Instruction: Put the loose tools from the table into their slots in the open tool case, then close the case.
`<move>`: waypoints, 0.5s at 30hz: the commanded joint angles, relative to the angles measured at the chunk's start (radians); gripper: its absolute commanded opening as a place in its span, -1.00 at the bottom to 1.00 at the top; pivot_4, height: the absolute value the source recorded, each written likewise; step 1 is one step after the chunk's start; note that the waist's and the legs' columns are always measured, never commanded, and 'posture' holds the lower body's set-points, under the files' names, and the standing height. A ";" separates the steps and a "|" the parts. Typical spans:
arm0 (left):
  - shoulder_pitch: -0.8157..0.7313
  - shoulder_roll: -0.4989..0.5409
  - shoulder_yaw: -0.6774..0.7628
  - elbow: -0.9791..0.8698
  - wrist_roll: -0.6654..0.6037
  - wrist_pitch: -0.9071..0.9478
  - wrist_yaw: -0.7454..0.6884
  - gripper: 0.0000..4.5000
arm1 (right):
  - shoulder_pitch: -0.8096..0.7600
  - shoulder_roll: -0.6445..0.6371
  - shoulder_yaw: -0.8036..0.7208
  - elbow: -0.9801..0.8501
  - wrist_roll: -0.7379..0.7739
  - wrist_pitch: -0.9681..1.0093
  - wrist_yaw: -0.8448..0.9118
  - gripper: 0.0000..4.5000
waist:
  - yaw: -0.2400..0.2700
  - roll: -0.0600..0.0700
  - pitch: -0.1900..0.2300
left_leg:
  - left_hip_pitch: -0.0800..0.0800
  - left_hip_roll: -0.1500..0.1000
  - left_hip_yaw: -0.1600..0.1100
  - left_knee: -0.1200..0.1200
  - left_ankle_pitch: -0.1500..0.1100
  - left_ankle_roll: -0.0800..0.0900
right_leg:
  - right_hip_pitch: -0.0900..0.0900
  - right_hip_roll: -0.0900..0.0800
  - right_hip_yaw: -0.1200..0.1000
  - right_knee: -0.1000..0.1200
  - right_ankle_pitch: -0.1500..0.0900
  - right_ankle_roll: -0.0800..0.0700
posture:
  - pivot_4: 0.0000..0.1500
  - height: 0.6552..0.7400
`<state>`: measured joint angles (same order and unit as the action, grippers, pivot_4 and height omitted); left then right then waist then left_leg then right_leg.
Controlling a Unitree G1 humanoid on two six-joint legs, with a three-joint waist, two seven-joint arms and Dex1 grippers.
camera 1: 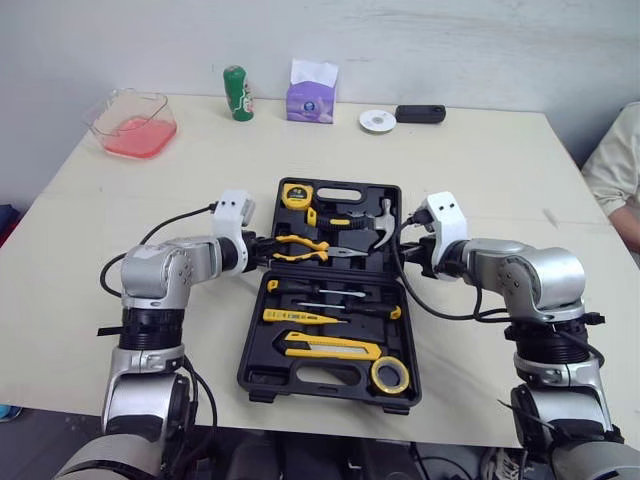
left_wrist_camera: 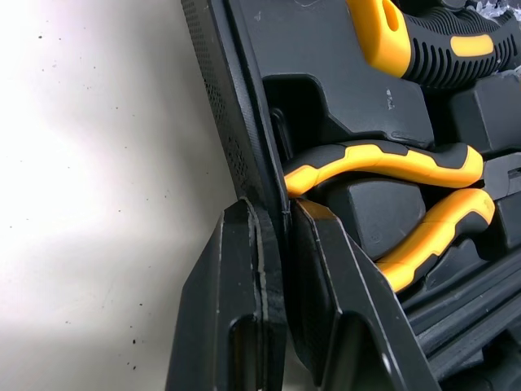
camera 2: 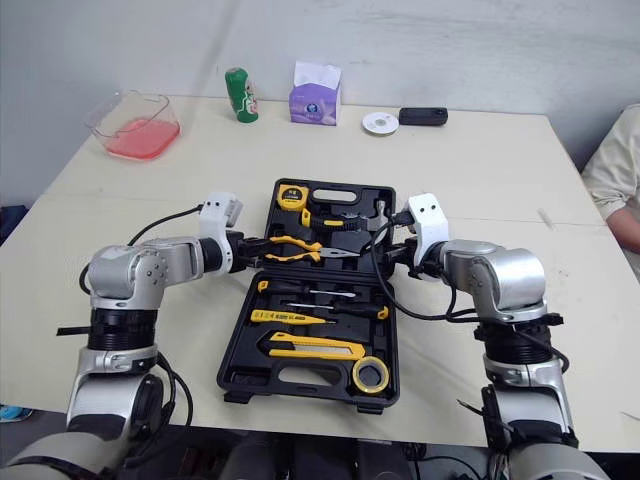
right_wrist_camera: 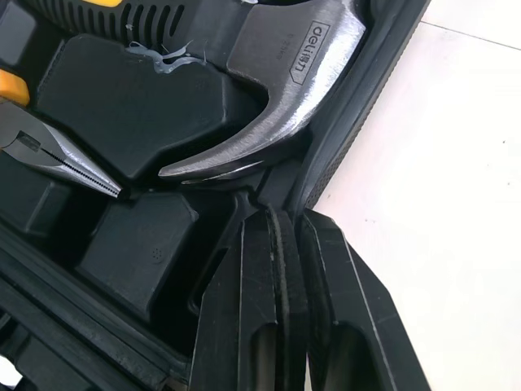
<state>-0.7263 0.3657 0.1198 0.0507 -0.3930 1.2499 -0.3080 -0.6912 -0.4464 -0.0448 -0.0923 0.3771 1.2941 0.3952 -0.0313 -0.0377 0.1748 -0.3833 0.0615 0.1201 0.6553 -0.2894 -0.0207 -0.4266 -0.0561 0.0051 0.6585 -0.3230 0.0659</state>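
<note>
Left gripper (camera 1: 257, 252) is closed on the left wall of the far half of the tool case (camera 1: 330, 380), one finger inside the rim and one outside, just beside the pliers (camera 1: 300, 247). The case lies open near the middle of the table (camera 1: 150, 200), with tape measure (camera 1: 296, 195), hammer (camera 1: 375, 228), screwdrivers (camera 1: 320, 290), utility knife (camera 1: 330, 347) and tape roll (camera 1: 389, 375) each seated in a slot. Right gripper (camera 1: 408, 256) is clamped the same way on the right wall, next to the hammer head. Likely risks in folding this half over are that unequal lift by the two arms twists the wall out of a pinch, or that loosely seated pliers or hammer drop out.
</note>
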 commanded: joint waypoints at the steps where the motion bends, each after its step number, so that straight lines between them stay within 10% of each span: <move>1: 0.022 -0.010 -0.009 -0.024 -0.013 -0.006 -0.018 -0.99 | 0.007 -0.004 0.004 -0.006 -0.003 0.011 -0.008 -1.00 | 0.000 0.000 0.000 | 0.000 0.000 0.000 0.000 0.000 0.000 | 0.000 0.000 0.000 0.000 0.000 0.000 | 1.00 0.63; 15: -0.055 0.052 -0.095 0.018 0.160 -0.633 -0.117 -1.00 | -0.024 -0.069 0.101 0.019 -0.222 -0.655 0.022 -1.00 | 0.001 0.001 0.002 | -0.019 -0.001 0.003 0.000 0.004 0.000 | -0.021 0.001 0.001 0.000 0.003 0.001 | 1.00 0.63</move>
<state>-0.7431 0.3903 0.0527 0.1017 -0.2667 0.7542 -0.3610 -0.6892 -0.4705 0.0468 -0.0350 0.2392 0.8254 0.4013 -0.0303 -0.0367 0.1769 -0.4051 0.0607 0.1230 0.6552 -0.2845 -0.0212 -0.4496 -0.0555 0.0055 0.6584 -0.3202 0.0672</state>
